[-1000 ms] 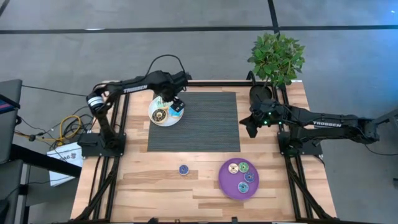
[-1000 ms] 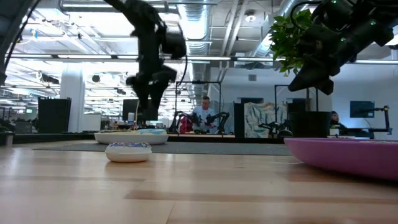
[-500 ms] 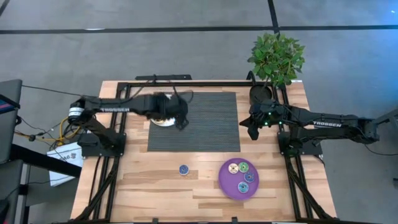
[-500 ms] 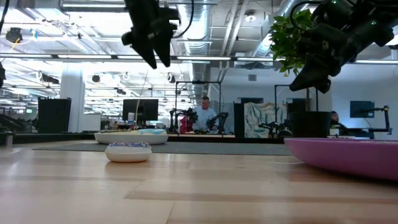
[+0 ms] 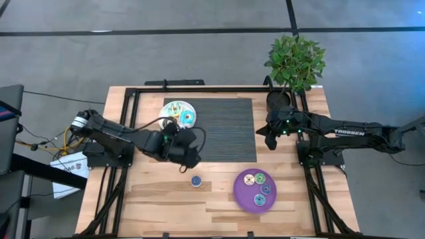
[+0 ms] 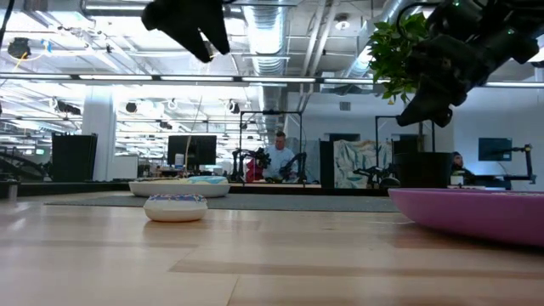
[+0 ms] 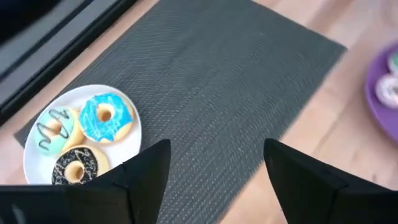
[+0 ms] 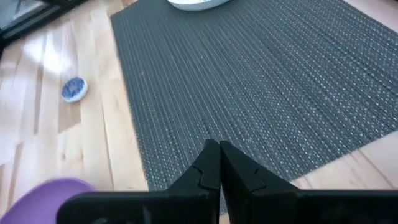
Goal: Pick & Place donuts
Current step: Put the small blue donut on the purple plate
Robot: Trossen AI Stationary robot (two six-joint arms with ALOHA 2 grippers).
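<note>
In the high view the left gripper (image 5: 188, 159) hangs left of centre over the lower edge of the dark mat (image 5: 219, 126), its fingers spread wide with nothing between them. Just below it a loose blue donut (image 5: 196, 180) lies alone on the bare bench (image 5: 146, 192). Three more donuts (image 7: 78, 137) sit on the white plate (image 5: 170, 111) at the upper left of the mat, and four donuts (image 5: 257, 184) rest on the purple plate (image 5: 240, 192) at the lower right.

The loose donut is small and low, so a descent slightly off centre would probably nudge it sideways across the smooth wood instead of straddling it. Closing too high would likely pinch only the icing rim and let it slip.

The right gripper (image 5: 267, 136) waits at the mat's right edge, fingers pressed together; a carry toward the purple plate passes near it, so a clash is possible.
</note>
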